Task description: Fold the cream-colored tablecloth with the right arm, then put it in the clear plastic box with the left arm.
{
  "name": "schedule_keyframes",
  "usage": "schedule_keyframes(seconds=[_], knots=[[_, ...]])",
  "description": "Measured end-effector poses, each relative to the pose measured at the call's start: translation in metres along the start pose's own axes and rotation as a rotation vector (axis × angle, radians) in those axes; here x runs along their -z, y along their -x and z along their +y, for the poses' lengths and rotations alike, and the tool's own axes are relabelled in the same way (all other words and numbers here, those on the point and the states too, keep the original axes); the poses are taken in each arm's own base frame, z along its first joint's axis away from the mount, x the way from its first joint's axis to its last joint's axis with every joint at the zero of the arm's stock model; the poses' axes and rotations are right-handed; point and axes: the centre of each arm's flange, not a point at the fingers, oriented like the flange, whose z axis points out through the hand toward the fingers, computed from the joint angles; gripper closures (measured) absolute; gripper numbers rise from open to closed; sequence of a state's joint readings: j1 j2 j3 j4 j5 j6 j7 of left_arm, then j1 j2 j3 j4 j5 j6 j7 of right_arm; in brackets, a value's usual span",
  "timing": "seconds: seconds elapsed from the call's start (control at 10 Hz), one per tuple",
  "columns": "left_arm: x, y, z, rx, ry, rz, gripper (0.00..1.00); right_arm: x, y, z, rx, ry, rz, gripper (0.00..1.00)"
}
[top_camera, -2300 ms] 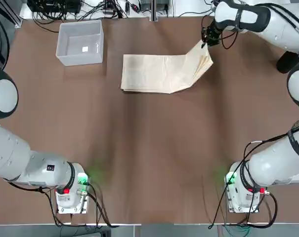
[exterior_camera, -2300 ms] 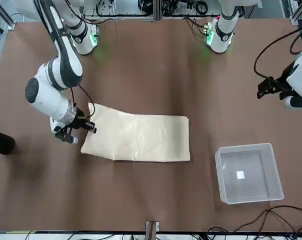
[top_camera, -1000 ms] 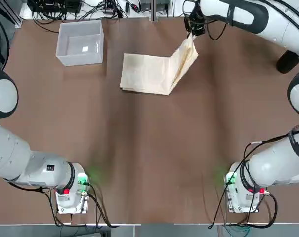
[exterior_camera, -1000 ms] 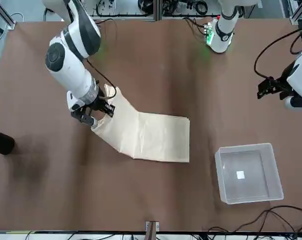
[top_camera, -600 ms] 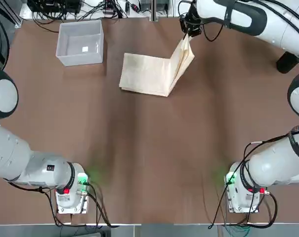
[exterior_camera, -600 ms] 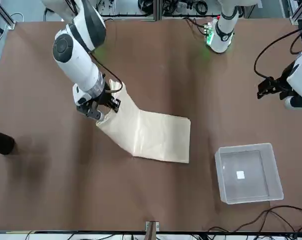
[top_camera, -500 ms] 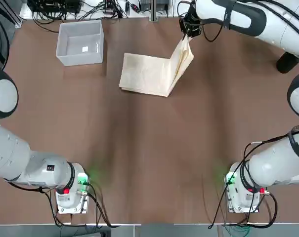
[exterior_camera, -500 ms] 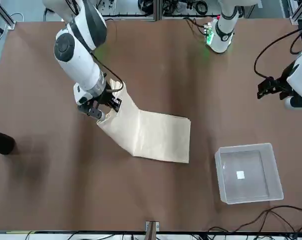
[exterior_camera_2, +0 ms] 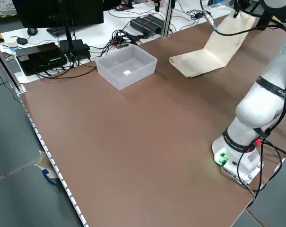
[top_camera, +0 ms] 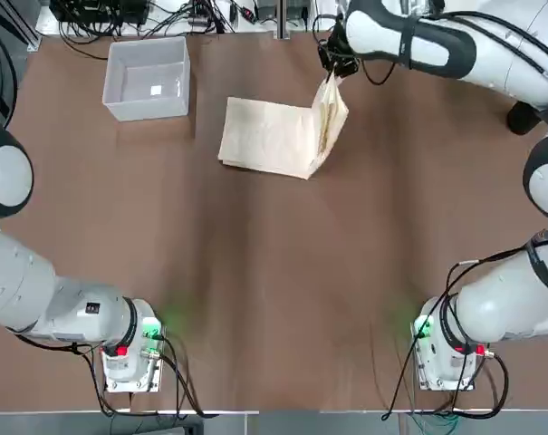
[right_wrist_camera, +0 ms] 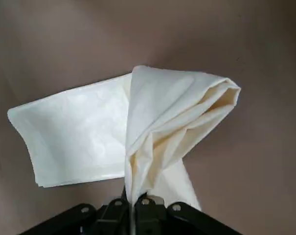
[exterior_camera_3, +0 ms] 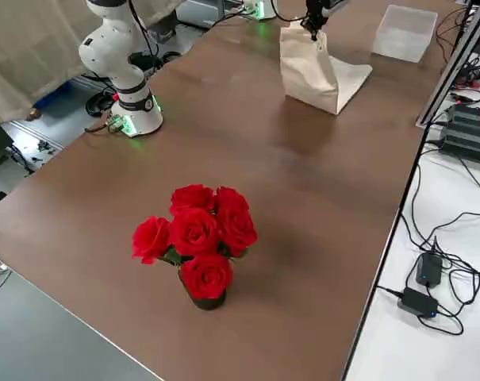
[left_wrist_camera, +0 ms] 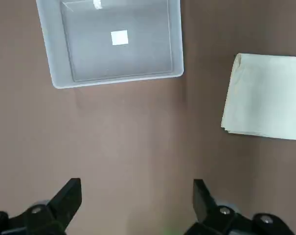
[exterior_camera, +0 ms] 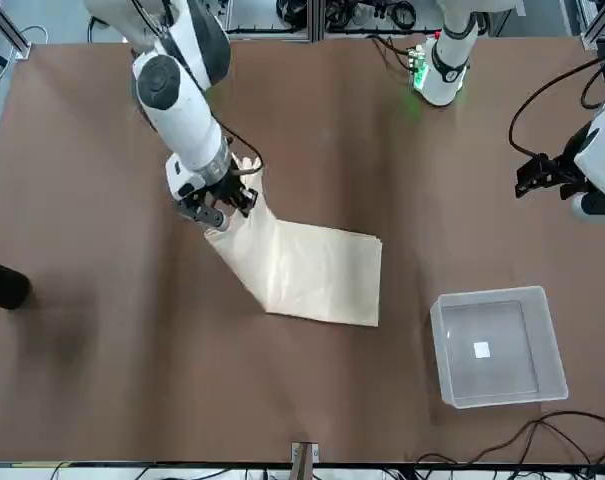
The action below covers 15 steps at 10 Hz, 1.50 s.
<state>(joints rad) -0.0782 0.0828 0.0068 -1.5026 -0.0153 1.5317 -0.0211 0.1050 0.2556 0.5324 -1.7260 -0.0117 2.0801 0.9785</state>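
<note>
tablecloth [exterior_camera: 307, 268] corner in right gripper [exterior_camera: 222, 207]

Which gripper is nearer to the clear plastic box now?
Left. The left gripper hangs open beside the clear plastic box; the right gripper is farther, holding up the cream-colored tablecloth.

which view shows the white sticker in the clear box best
The left wrist view: it looks straight down into the clear plastic box, so the sticker shows square and unblocked. Top, front and left side views show a small speck; the right side view doesn't resolve it.
</note>
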Motion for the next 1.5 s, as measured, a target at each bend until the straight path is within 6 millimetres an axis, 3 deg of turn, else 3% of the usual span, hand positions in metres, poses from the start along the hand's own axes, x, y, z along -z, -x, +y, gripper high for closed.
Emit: schedule_keyframes(seconds=[0.5,0.8,1.2,1.5], knots=[[-0.003,-0.002,0.000,0.000,0.000,-0.006,0.00,-0.026,0.009,-0.015,0.018,-0.004,0.000,0.96],[-0.005,-0.003,0.000,0.000,0.000,-0.009,0.00,-0.042,0.018,-0.035,-0.009,0.009,0.016,0.96],[-0.006,-0.003,0.000,0.000,0.000,-0.011,0.00,-0.033,0.024,-0.055,-0.037,-0.024,0.023,0.96],[-0.006,-0.003,0.000,0.000,0.000,-0.011,0.00,-0.050,0.033,-0.067,-0.072,-0.007,0.039,0.96]])
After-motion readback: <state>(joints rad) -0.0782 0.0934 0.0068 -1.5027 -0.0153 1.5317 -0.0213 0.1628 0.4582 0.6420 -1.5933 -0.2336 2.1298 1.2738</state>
